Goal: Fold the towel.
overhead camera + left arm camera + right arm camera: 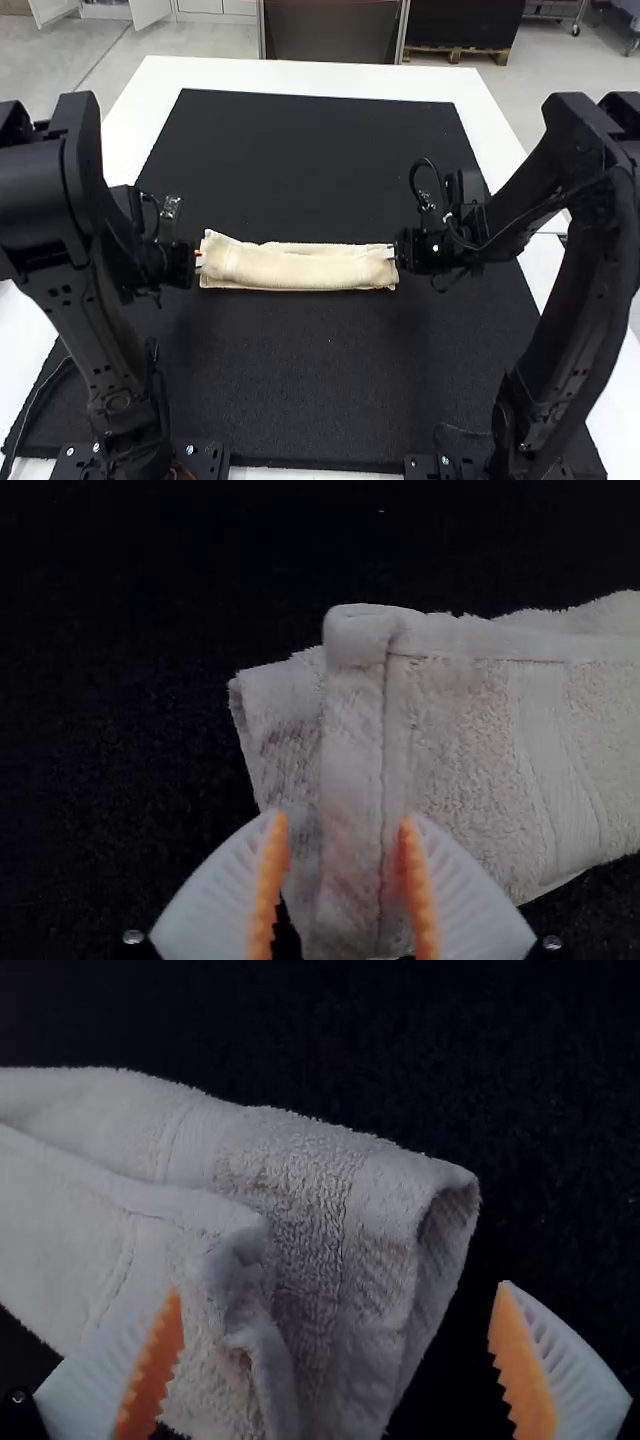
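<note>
So I've got the towel [298, 267] lying as a long, narrow folded strip from side to side on the black mat [300, 380], around the middle of the white table [225, 76], with one gripper at each end. My left gripper [200, 259] is at the left end, fingers partway apart. On its wrist view the orange pads [270, 885] have a bit of the hemmed end between them, but there's a gap, so I wouldn't call that a grip — can't tell if either finger is touching cloth. My right gripper [393, 253] is at the other end and a lot wider, nothing clamped in it. Its wrist view has the end of the towel between the spread fingers, with the layers curling into an open loop and a loose-looking edge rumpled on top. Pretty tidy strip overall — just a little uneven along the top.
</note>
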